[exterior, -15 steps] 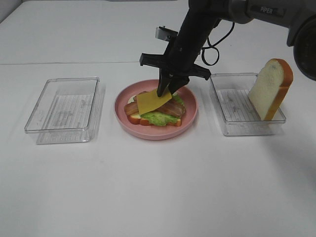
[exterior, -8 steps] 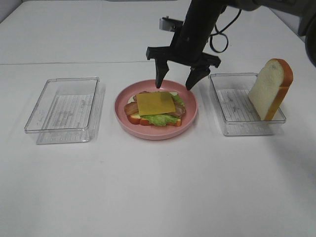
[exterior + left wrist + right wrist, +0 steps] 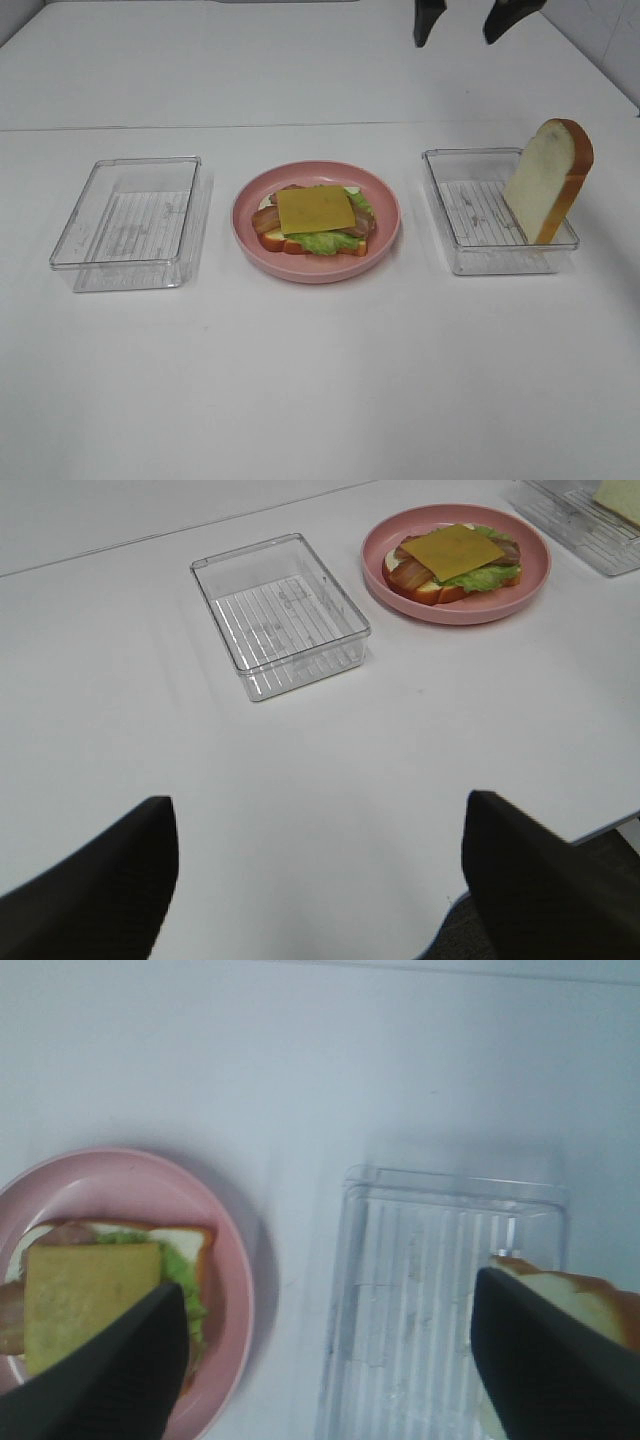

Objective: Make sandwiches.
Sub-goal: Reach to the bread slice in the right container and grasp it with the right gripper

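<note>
No readable writing anywhere. My right claw point(image 3: 466, 20), spread and empty, has lifted from just above the pink plate point(image 3: 385, 235) to the far edge. Sandwich stack point(image 3: 314, 220) on the plate, cheese on top; second bread slice point(image 3: 547, 180) upright in right tray point(image 3: 480, 215). Left claw point(image 3: 318, 880) spread over near surface point(image 3: 320, 380).

Open-faced sandwich stack point(image 3: 313, 220) flat on pink plate point(image 3: 385, 238): yellow cheese slice point(image 3: 315, 209) topmost, over reddish-brown bacon, ruffled green lettuce and crusted white bread. Second bread slice point(image 3: 548, 180) upright, leaning in right-hand clear tray point(image 3: 470, 255).
</note>
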Controlling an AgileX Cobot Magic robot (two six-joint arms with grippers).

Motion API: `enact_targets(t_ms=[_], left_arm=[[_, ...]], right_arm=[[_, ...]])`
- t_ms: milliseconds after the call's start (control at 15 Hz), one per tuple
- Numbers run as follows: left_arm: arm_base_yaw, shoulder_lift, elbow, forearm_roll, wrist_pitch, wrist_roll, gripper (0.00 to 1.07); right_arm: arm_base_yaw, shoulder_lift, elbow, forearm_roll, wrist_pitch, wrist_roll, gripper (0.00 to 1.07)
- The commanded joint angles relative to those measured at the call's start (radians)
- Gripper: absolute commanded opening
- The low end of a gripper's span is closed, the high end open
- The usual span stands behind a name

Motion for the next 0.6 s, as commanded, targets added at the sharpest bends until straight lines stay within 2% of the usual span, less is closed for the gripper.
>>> enact_targets(t_ms=[67,267,400,600], left_arm=[[0.002,-0.023,0.005,-0.004,-0.010,0.000,0.75],[0.002,-0.023,0.005,-0.004,-0.010,0.000,0.75],[0.002,-0.023,0.005,-0.004,-0.010,0.000,0.75],[0.002,-0.023,0.005,-0.004,-0.010,0.000,0.75]], right_arm=[[-0.120,-0.051,0.004,0.000,0.078,-0.018,0.74],[-0.208,-0.099,0.095,0.028,0.078,-0.045,0.74],[-0.273,-0.139,0.205,0.117,0.078,-0.081,0.74],[-0.317,-0.141,0.336,0.211,0.078,-0.153,0.74]])
